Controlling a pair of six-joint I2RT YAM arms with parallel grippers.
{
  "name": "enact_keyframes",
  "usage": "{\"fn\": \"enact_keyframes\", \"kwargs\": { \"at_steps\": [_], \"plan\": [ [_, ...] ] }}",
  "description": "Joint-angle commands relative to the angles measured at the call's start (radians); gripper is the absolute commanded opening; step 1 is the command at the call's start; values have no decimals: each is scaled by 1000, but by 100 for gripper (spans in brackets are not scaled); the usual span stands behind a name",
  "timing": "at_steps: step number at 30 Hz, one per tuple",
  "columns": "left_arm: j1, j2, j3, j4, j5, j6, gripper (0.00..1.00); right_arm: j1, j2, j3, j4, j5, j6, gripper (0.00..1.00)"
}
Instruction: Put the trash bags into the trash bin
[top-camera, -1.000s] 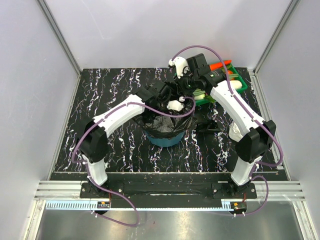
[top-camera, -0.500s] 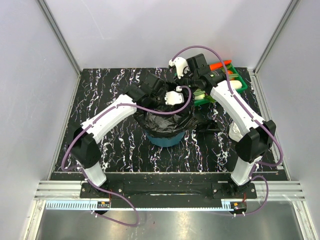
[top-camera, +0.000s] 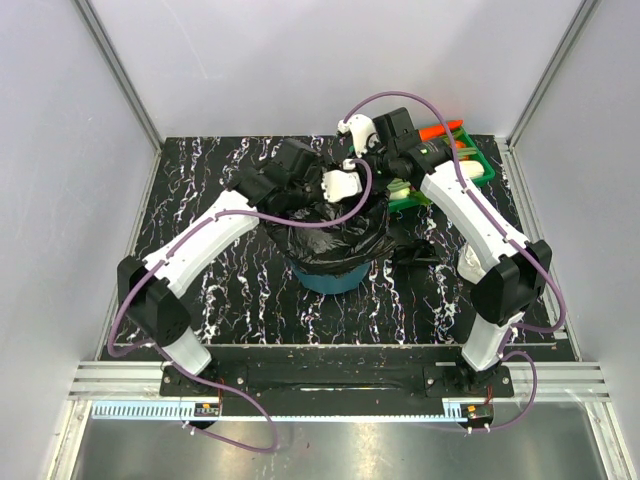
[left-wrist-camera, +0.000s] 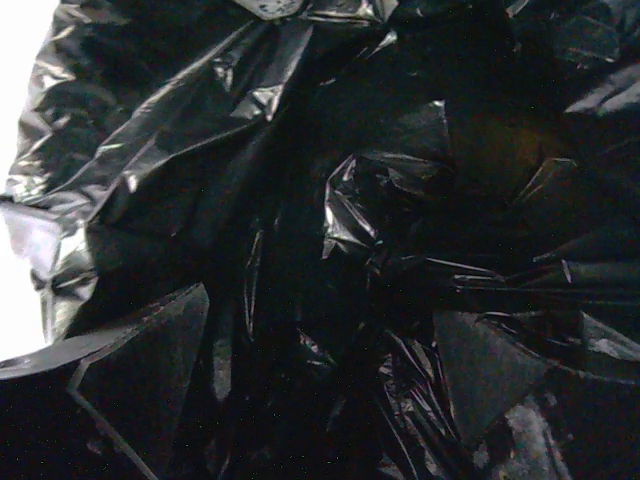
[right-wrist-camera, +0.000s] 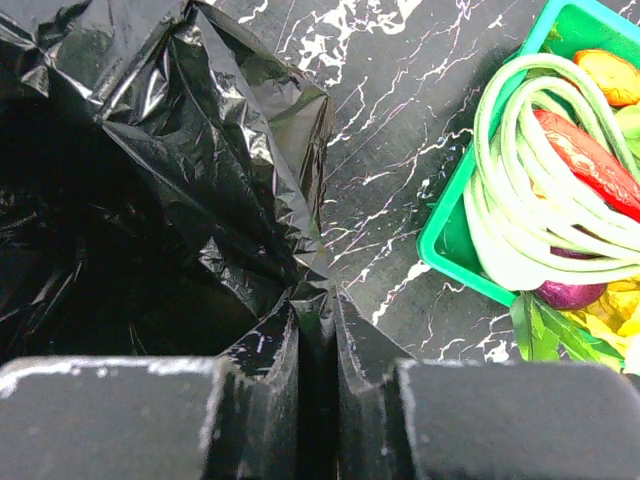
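The teal trash bin (top-camera: 325, 280) stands mid-table with a glossy black trash bag (top-camera: 335, 232) spread over its mouth and hanging down its sides. My right gripper (top-camera: 374, 165) is at the bag's far right rim. In the right wrist view its fingertips (right-wrist-camera: 318, 305) are shut on a pleat of the black film (right-wrist-camera: 200, 160). My left gripper (top-camera: 305, 190) hovers over the bag's far side. In the left wrist view it (left-wrist-camera: 315, 400) stands wide open, its fingers (left-wrist-camera: 140, 380) apart over crumpled black film (left-wrist-camera: 380, 200), gripping nothing. More black film (top-camera: 415, 245) lies on the table right of the bin.
A shallow green tray (top-camera: 480, 172) of vegetables sits at the back right, also seen in the right wrist view as the tray (right-wrist-camera: 445, 240) close beside the held pleat. A white wad (top-camera: 468, 262) lies by the right arm. Grey walls enclose the marbled table (top-camera: 220, 270).
My left arm has risen, carrying its open gripper higher over the bag's far side. The right gripper has kept its hold and place.
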Motion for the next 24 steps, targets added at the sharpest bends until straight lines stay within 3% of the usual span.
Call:
{"fn": "enact_keyframes", "kwargs": {
  "at_steps": [1,9,18,24],
  "plan": [
    [30,-64,10,64,-24,-27,99,6,-10,-5,-15,26,-41,0],
    [50,-80,51,70,-36,-39,99,8,-14,-11,-14,23,-42,0],
    [55,-85,105,27,40,-72,99,8,-14,-21,-14,22,-39,0],
    [52,-41,114,65,-61,-64,99,8,-16,-27,-15,20,-41,0]
  ]
}}
